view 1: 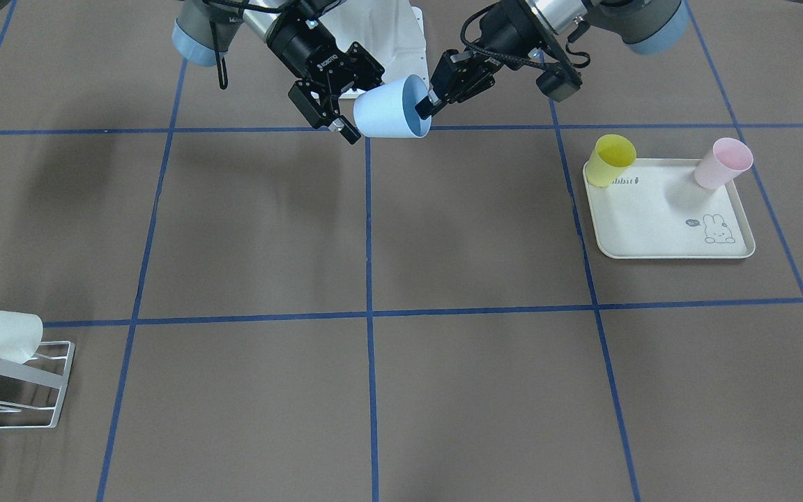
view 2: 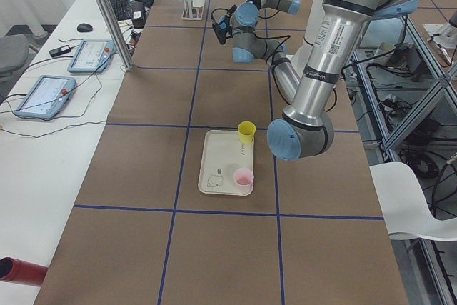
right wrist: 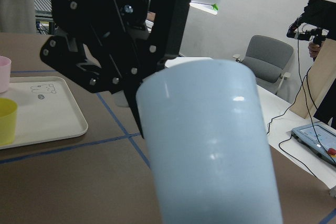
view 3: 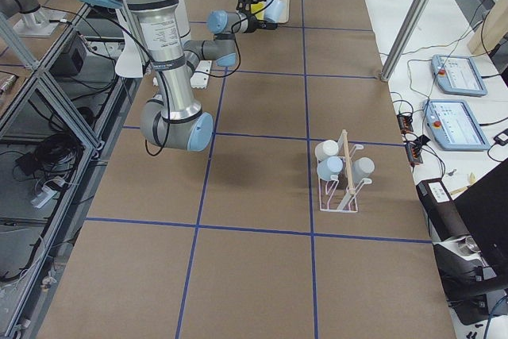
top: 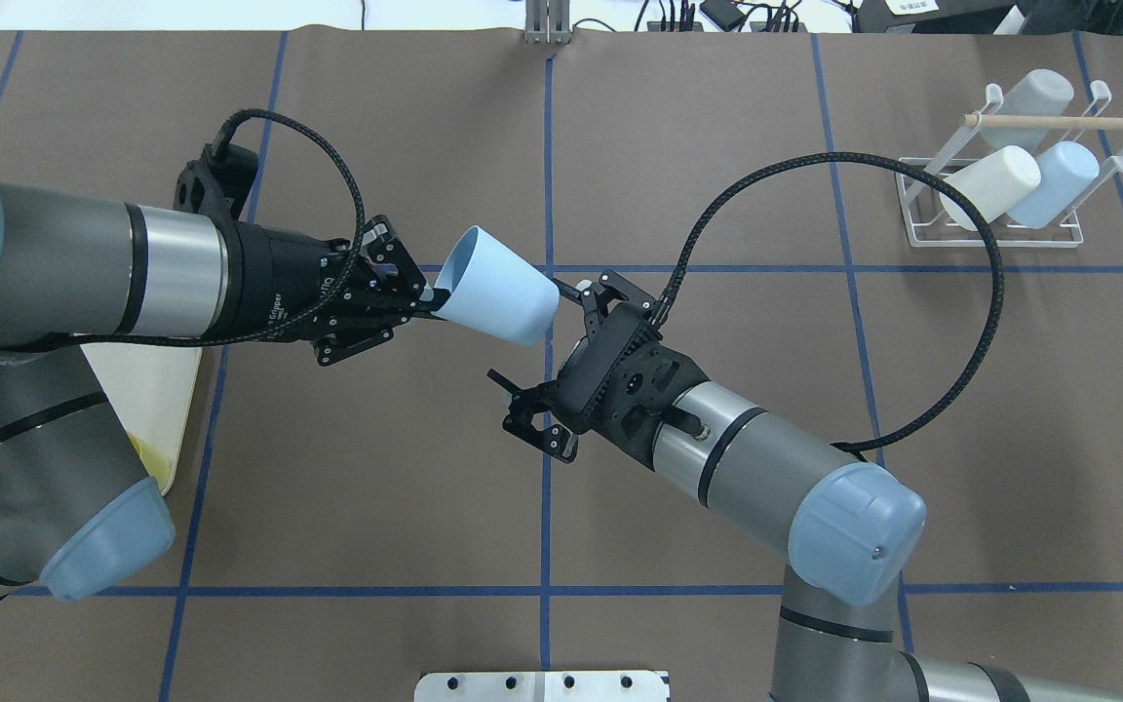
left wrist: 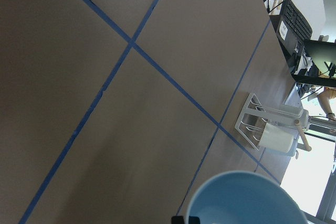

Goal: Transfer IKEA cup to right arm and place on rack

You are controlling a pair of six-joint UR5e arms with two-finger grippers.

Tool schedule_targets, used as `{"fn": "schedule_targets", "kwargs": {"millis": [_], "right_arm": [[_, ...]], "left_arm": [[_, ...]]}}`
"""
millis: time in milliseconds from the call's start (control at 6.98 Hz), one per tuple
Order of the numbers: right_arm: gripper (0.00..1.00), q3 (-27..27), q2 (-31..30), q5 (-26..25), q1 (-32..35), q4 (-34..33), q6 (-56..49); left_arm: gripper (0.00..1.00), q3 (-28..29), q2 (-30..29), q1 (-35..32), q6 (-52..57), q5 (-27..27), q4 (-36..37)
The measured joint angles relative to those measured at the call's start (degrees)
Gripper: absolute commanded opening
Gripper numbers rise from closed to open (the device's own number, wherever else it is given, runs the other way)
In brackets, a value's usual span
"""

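Doing mid-air handover: pinching blue IKEA cup [top: 503,297] by rim w/ L gripper [top: 430,304], holding R gripper [top: 554,363] spread wide just beside cup base, next prob. needing R easing round body, clamping, then L letting go.

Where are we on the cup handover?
Done: the left gripper has the blue cup lifted, pinched by its rim. In hand: the right gripper faces the cup's base, jaws open, not gripping. Left: right grasp, left release, placing on the rack.
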Motion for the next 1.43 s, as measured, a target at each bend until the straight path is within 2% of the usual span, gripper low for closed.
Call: {"fn": "schedule_targets", "kwargs": {"millis": [286,430,573,716,1146,1289,1432], "right_arm": [[0.99,0.0,0.0,0.0,0.0,0.0,-0.5],[0.94,0.0,0.0,-0.1,0.0,0.0,-0.6],[0.72,0.1,0.0,-0.2,0.0,0.0,-0.7],[0.59,0.2,0.0,-0.6,0.1,0.0,-0.9],[0.47,0.4,0.0,-2.0,0.0,0.0,-1.8],[0.45,0.4,0.0,-2.2,0.0,0.0,-1.9],[0.45,0.4,0.0,-2.3,0.1,0.0,-1.9]], "left_arm": [[0.0,0.7,0.0,0.3,0.5,0.1,0.0],[0.0,0.8,0.0,0.4,0.7,0.3,0.0],[0.0,0.8,-0.1,0.5,0.8,0.5,0.0],[0.0,0.9,-0.1,0.6,0.8,0.7,0.0],[0.0,0.8,-0.2,0.6,0.9,0.8,0.0],[0.8,0.7,-0.3,0.6,1.0,0.7,0.0],[1.0,0.6,-0.4,0.6,2.5,0.6,0.0]]}}
